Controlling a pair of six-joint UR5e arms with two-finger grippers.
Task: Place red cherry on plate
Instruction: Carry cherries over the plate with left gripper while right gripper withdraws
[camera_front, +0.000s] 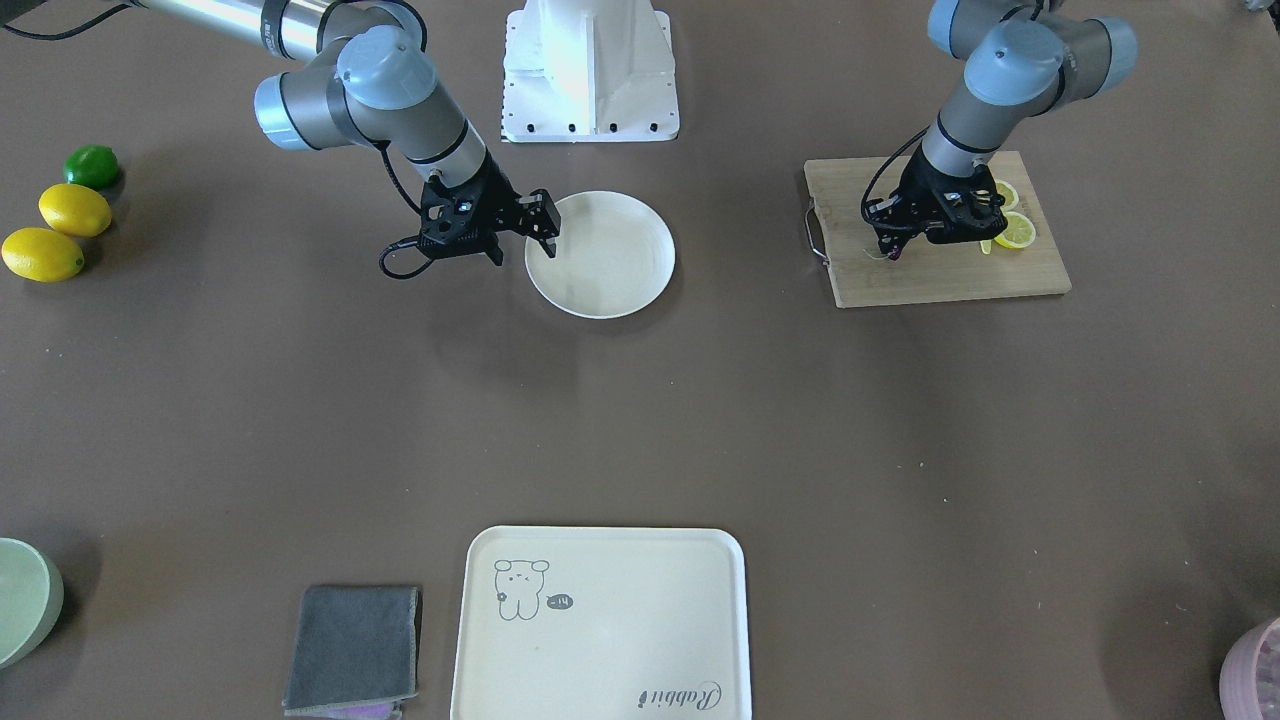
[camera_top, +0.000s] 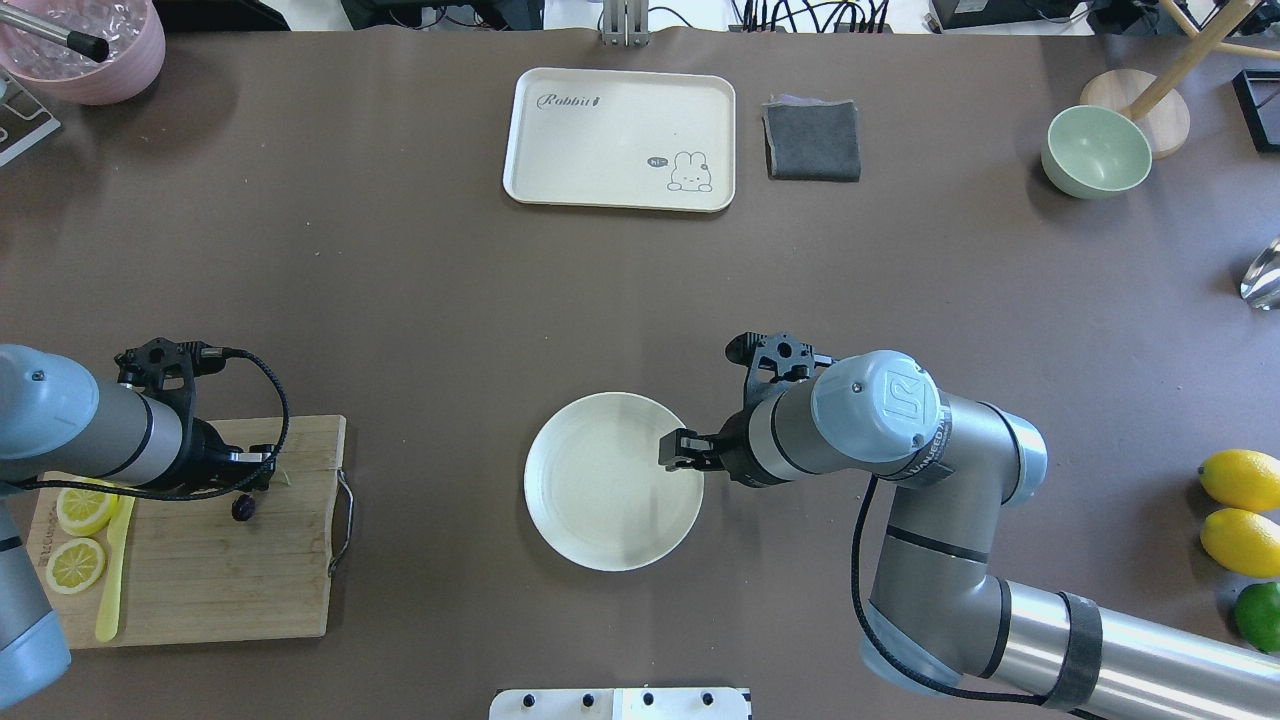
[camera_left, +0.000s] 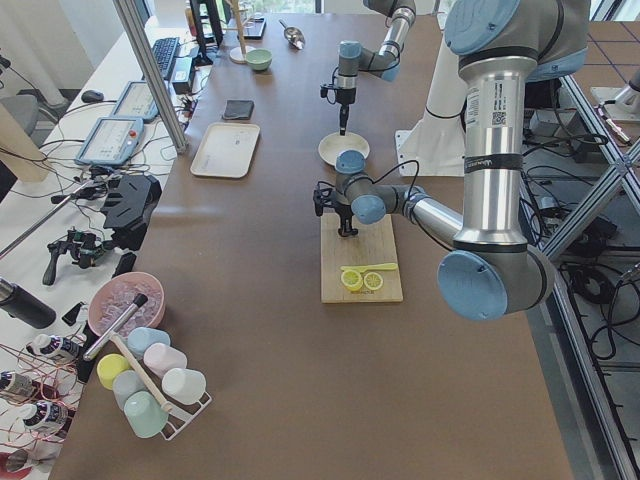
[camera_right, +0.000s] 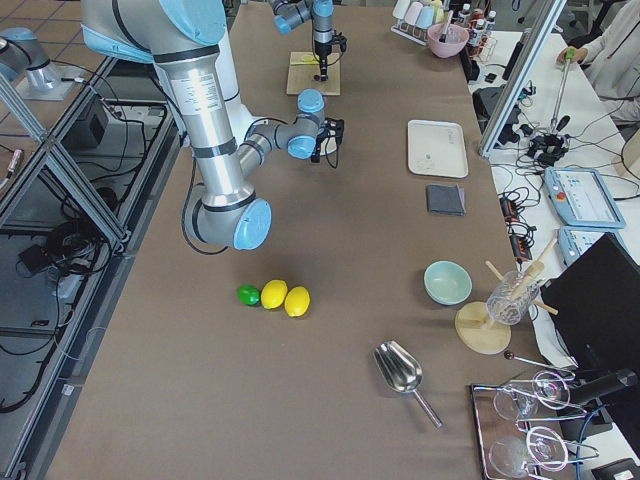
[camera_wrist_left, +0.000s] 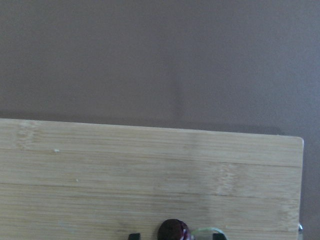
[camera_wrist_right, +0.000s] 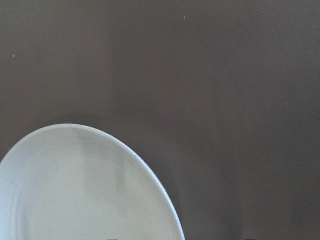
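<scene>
The red cherry, dark maroon with a thin green stem, lies on the bamboo cutting board near its edge toward the table's middle. It is also visible in the overhead view as the red cherry. My left gripper is low over it and closing, with one fingertip on each side of the fruit. The round cream plate sits empty at the table's centre. Open and holding nothing, my right gripper hovers at the plate's rim.
Two lemon slices and a yellow utensil share the board. A rabbit tray, grey cloth and green bowl stand at the far side. Two lemons and a lime lie at right.
</scene>
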